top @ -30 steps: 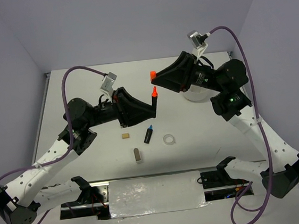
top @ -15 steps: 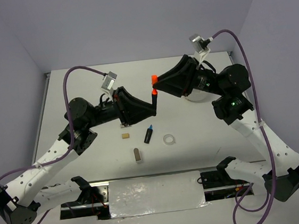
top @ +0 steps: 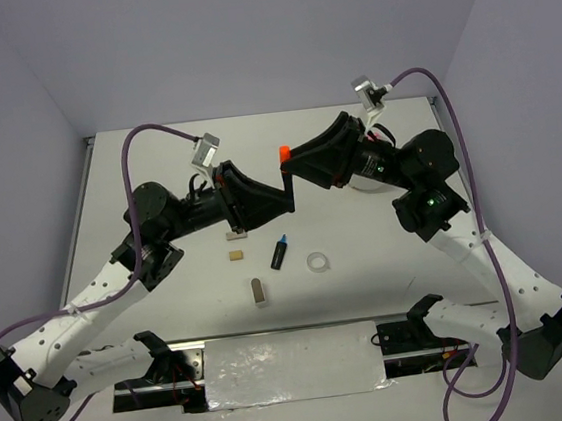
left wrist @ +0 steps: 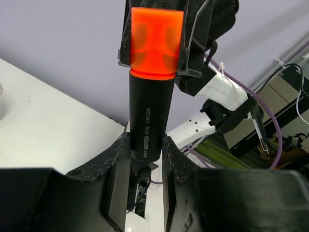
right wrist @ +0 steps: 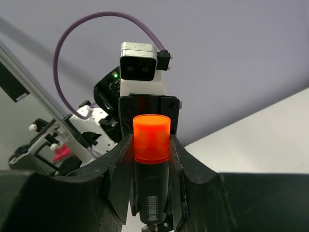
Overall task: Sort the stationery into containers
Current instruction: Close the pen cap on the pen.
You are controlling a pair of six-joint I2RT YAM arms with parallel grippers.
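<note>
A black marker point(top: 285, 182) with an orange cap point(top: 283, 153) hangs in the air between both grippers, above the table's middle. My left gripper point(top: 287, 206) is shut on the lower end of the black body point(left wrist: 149, 121). My right gripper point(top: 287, 160) is shut on the orange cap point(right wrist: 151, 137), which sits on the marker. In the left wrist view the cap point(left wrist: 153, 38) is clamped between the right gripper's fingers. The white dish point(top: 359, 184) is mostly hidden behind the right arm.
On the table below lie a black marker with a blue tip point(top: 279, 252), a clear tape ring point(top: 318, 262), a small tan block point(top: 235, 257) and a grey block point(top: 258, 291). The arm bases stand at the near edge.
The right gripper has moved down and left with the orange cap. The cap was apart from the marker's orange tip before; now it sits on the marker. The left gripper has barely moved.
</note>
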